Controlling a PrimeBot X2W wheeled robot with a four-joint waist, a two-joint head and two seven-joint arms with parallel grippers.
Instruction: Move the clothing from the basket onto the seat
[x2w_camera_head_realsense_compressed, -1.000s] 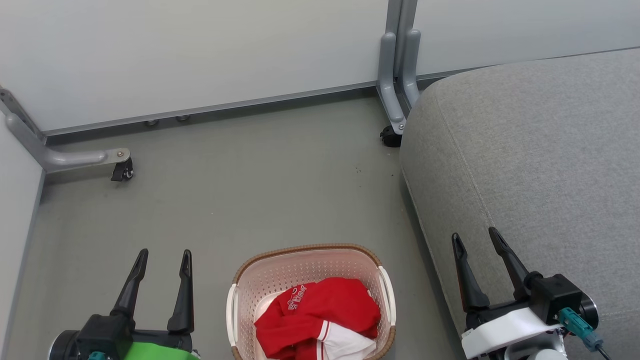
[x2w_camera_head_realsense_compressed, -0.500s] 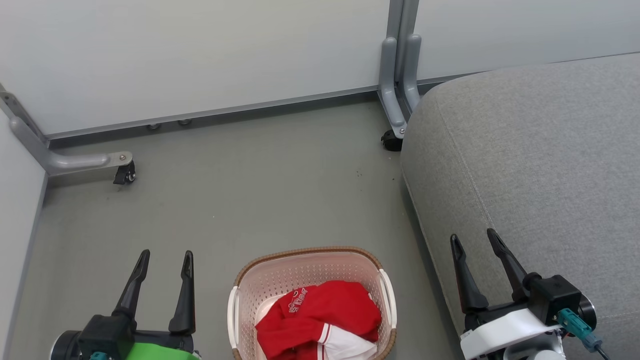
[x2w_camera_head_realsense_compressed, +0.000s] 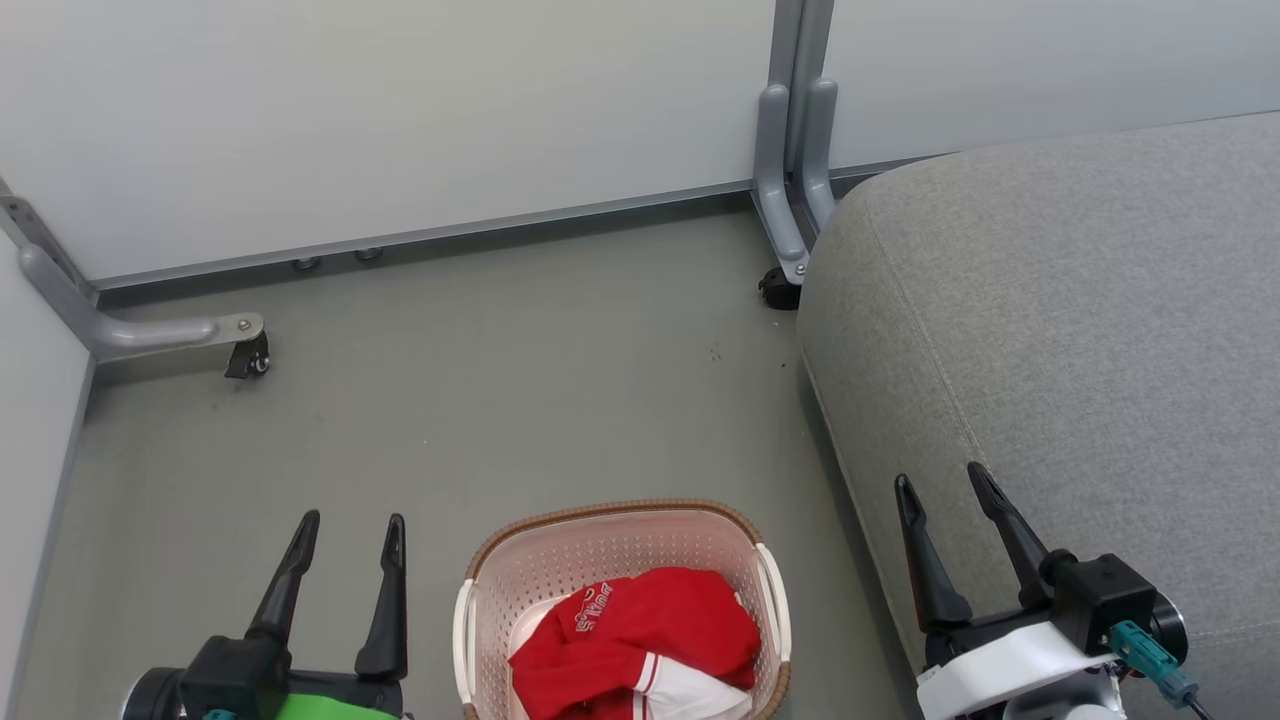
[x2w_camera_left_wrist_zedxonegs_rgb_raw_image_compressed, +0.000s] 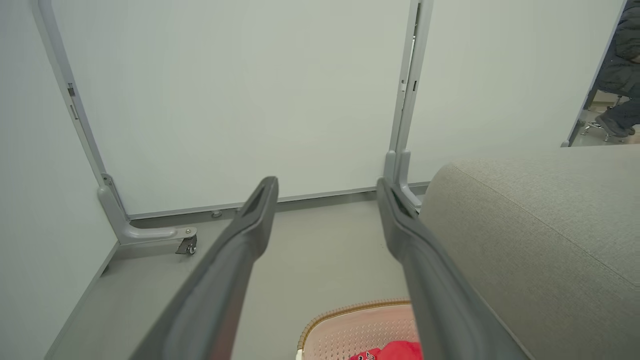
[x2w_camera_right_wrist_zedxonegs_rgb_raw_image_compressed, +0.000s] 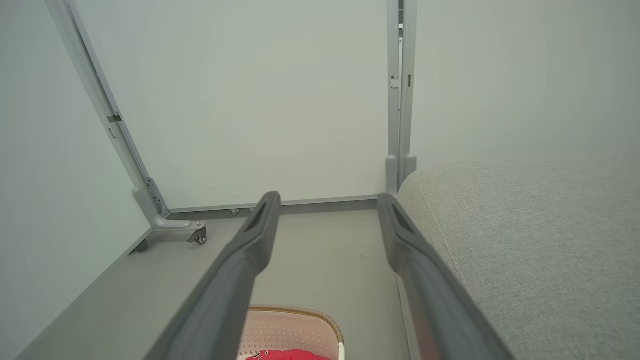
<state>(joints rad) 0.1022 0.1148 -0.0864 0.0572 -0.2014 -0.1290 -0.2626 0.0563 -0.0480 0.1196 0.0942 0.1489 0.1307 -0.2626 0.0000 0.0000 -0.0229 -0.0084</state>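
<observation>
**Head view, left to right.** The left end effector (x2w_camera_head_realsense_compressed: 355, 518) hangs above the grey floor (x2w_camera_head_realsense_compressed: 520, 380) at lower left. Its two dark fingers are spread wide and hold nothing. Just to its right, the basket (x2w_camera_head_realsense_compressed: 600, 510) stands on the floor, cut off by the bottom edge of the view. The clothing (x2w_camera_head_realsense_compressed: 650, 625) lies bunched inside the basket: red fabric with a white panel and white lettering too small to read. It sits between the two end effectors, apart from both, and nearer the bottom edge than either pair of fingertips. The right end effector (x2w_camera_head_realsense_compressed: 939, 474) is at lower right, jaws fully spread and empty. Its fingers overlap the left edge of the seat (x2w_camera_head_realsense_compressed: 1080, 320) in this view. The seat is bare grey fabric, to the right of the basket.

**Differences between views.** The head view shows the bulk of the clothing. In each wrist view, the basket's far rim and a sliver of red appear at the bottom edge, between that arm's fingers. The left wrist view adds a person's dark-clad leg and shoe (x2w_camera_left_wrist_zedxonegs_rgb_raw_image_compressed: 617, 120) beyond the white partition panels (x2w_camera_head_realsense_compressed: 400, 120).
</observation>
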